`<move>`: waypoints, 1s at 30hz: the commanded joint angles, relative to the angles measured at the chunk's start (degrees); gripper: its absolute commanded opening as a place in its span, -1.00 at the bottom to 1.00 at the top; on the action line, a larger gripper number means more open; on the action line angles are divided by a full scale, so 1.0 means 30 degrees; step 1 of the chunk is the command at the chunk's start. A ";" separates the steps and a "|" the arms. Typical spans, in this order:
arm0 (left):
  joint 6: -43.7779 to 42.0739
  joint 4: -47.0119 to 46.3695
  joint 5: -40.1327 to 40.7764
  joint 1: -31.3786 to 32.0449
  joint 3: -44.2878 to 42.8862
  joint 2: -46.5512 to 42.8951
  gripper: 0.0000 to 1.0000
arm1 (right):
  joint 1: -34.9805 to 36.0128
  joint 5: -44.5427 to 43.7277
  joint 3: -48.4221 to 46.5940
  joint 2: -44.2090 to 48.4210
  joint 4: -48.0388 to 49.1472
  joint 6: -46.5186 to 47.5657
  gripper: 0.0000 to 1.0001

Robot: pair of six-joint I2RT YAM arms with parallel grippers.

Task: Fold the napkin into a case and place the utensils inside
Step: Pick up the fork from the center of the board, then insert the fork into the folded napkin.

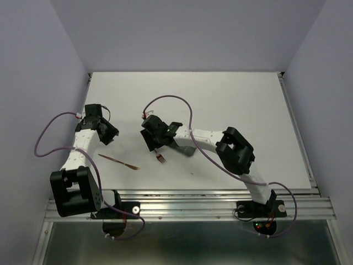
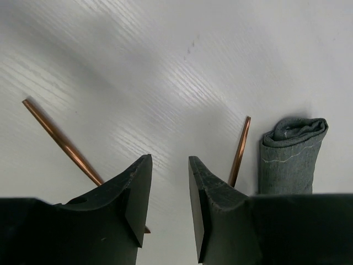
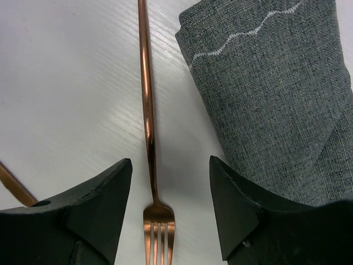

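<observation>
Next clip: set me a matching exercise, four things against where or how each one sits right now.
Things:
1. fork
2. napkin
3. other utensil
4. left gripper

Descriptions:
A. grey, folded up, lying beside the fork
B. between the right gripper's open jaws
C. lies left of the fork in the top view
D. jaws apart, nothing between them

Pairs: 1-B, 2-A, 3-C, 4-D
</observation>
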State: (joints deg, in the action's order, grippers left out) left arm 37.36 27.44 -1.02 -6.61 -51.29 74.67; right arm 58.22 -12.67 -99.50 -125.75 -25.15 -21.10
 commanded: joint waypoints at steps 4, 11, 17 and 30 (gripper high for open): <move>-0.1322 0.0375 -0.0715 -0.0960 -0.0511 -0.0692 -0.11 | 0.0517 -0.0261 -0.2367 -0.1996 -0.1256 0.0208 0.13; -0.1002 0.0199 -0.0921 -0.1019 -0.1039 -0.0515 -0.11 | 0.1161 -0.1752 -0.2780 -0.2585 -0.2076 0.0237 -0.48; -0.0794 -0.0651 -0.1828 -0.1019 -0.1652 -0.0344 -0.13 | 0.1161 -0.2574 -0.1641 0.0013 -0.1349 0.0820 -0.99; -0.1820 -0.1266 -0.4114 0.0501 -0.3616 0.1825 -0.27 | 0.0314 -0.3306 0.4248 0.7784 0.0648 0.5801 -0.99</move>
State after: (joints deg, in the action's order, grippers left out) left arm 33.30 25.08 -10.63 -7.99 -59.37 78.70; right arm 60.66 -19.09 -89.69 -107.68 -26.26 -8.54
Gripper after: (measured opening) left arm 0.370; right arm 0.045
